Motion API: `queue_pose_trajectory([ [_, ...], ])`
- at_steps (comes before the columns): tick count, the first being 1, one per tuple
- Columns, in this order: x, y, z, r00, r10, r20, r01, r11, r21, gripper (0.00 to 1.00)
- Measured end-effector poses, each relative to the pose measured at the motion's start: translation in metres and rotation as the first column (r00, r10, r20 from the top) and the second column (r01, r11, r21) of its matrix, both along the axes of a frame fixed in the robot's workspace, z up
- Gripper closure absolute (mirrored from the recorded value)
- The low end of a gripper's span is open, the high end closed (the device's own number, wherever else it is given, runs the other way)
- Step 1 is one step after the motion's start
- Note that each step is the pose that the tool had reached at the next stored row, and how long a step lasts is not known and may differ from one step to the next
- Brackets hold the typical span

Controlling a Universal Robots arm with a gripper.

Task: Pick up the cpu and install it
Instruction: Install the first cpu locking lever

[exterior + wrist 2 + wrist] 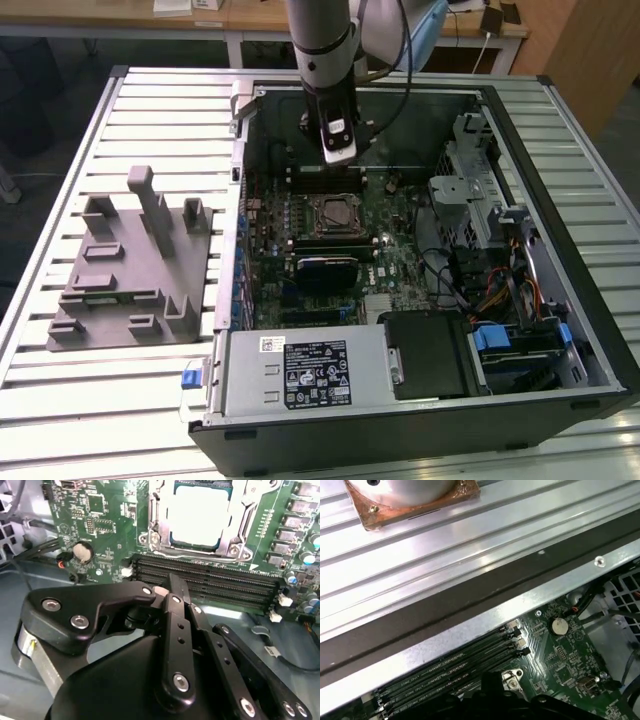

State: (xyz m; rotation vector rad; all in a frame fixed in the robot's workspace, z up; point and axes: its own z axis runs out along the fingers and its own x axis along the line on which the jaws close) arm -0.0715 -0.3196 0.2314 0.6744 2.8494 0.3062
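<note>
We see the cpu [196,514] seated in its motherboard socket [155,515], apparently flush. Our hand [172,591] hangs above the memory slots [210,580], clenched, grasping nothing. Stay clear of the socket latch.

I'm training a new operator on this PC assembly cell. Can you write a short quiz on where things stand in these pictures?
1. True or false: the cpu lies on the grey fixture.
2. In the second wrist view, what runs between the gripper and the cpu's socket? A) the memory slots B) a fan C) a bundle of cables
3. Fill in: the grey fixture stands outside the computer case, on the exterior view's ____.

Key: 1 false, the cpu sits in the socket on the motherboard. 2 A. 3 left.
</note>
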Motion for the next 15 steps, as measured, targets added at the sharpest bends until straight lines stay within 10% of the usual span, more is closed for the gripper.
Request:
queue_pose_trajectory([
  [8, 0.0000, 0.0000, 0.0009, 1.0000, 0.000, -0.0003, 0.000, 1.0000, -0.0026, 0.89],
  [15, 0.0000, 0.0000, 0.0002, 0.9993, -0.002, -0.0387, -0.001, 0.9969, -0.0792, 0.89],
])
